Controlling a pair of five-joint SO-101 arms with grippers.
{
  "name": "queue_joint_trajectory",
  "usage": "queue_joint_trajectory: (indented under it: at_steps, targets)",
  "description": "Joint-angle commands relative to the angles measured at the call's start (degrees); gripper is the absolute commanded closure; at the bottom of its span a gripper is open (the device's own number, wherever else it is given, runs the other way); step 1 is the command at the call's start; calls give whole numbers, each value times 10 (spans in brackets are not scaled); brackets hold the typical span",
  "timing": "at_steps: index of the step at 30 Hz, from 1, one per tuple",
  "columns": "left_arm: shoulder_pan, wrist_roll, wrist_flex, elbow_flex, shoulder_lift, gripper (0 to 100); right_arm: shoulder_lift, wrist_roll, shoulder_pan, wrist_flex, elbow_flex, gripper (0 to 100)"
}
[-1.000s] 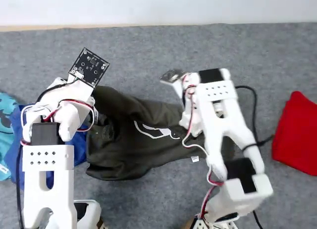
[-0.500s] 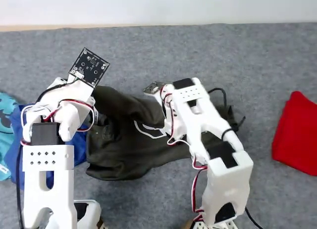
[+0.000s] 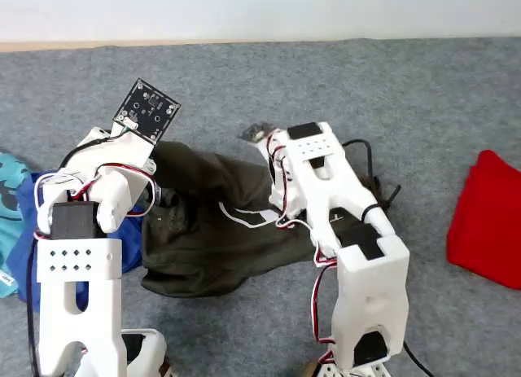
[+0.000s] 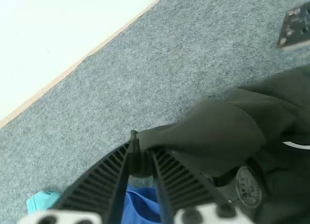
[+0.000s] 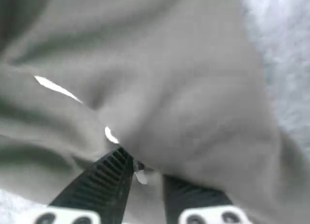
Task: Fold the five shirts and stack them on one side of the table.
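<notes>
A dark olive shirt [image 3: 220, 230] lies crumpled in the middle of the grey table, its white print facing up. My left gripper [image 4: 140, 154] is shut on a bunched edge of the olive shirt [image 4: 227, 132] at its left side; in the high view the left arm [image 3: 98, 198] stands over that edge. My right gripper [image 5: 143, 173] is closing on a fold of the olive shirt [image 5: 184, 88], and the right arm [image 3: 326, 190] lies across its right half. A blue shirt [image 3: 24, 238] and a teal shirt [image 3: 8, 198] lie at the far left. A red shirt [image 3: 488, 222] is at the right edge.
The table surface [image 3: 342, 84] is grey carpet-like cloth, with a pale wall [image 3: 260, 10] along its far edge. Black and red cables [image 3: 366, 165] run along the right arm. Bare carpet lies behind the shirts and between the olive and red ones.
The right arm has moved a little left and down onto the olive shirt, its gripper now closing. The left arm has kept still, holding its edge.
</notes>
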Motion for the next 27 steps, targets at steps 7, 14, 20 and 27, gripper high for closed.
queue_joint_trajectory:
  at_steps: [7, 14, 20, 27]
  targets:
    - [0, -5, -14, -4, -4, 994, -10, 2, 65, 112, -155, 987]
    - [-1, -4, -14, -55, -8, 994, -41, 20, 116, 215, -350, 988]
    - [-1, -3, -37, -196, -4, 994, -158, 34, 138, 212, -404, 988]
    - [-1, -5, -97, -272, -4, 994, -262, 37, 189, 210, -445, 988]
